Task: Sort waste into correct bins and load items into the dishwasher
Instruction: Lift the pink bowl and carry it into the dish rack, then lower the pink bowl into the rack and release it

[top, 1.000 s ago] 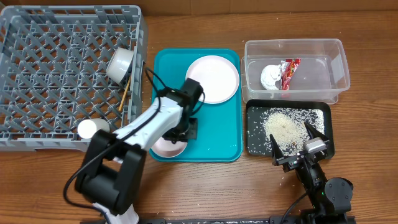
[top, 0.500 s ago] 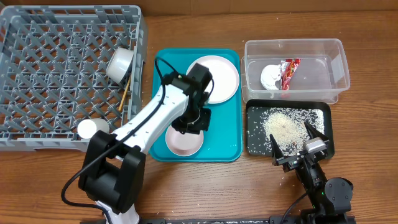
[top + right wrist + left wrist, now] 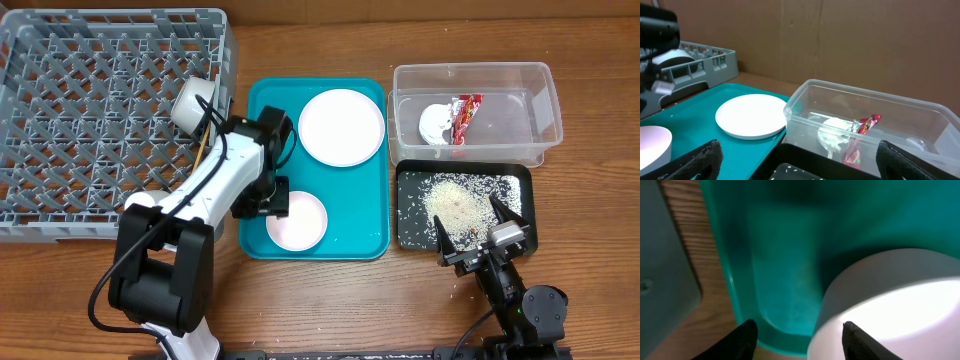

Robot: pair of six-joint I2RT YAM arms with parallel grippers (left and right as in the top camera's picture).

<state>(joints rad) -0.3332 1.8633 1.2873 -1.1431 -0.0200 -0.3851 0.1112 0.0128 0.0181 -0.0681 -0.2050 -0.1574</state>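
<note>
The small pink bowl (image 3: 297, 220) stands upright on the teal tray (image 3: 355, 210), in front of the white plate (image 3: 341, 127). My left gripper (image 3: 272, 203) is open at the bowl's left rim. In the left wrist view one fingertip (image 3: 860, 342) is over the bowl (image 3: 890, 295) and the other is outside it. The white bowl (image 3: 195, 100) and a chopstick (image 3: 203, 145) lean at the dishwasher (image 3: 100, 100) wall. Napkin (image 3: 437, 122) and red wrapper (image 3: 466, 115) lie in the clear tub (image 3: 520, 85). Rice (image 3: 460, 200) covers the black tray (image 3: 410, 235). My right gripper (image 3: 475, 228) is open and empty.
The teal tray sits between the rack and the two bins. Bare wooden table runs along the front edge, with a few rice grains (image 3: 458, 292) on it by my right arm. A cardboard wall (image 3: 840, 40) stands behind the table.
My left gripper carried the pink bowl from the tray's front left edge further onto the tray, opened and shifted to the bowl's left side. The right arm has not moved.
</note>
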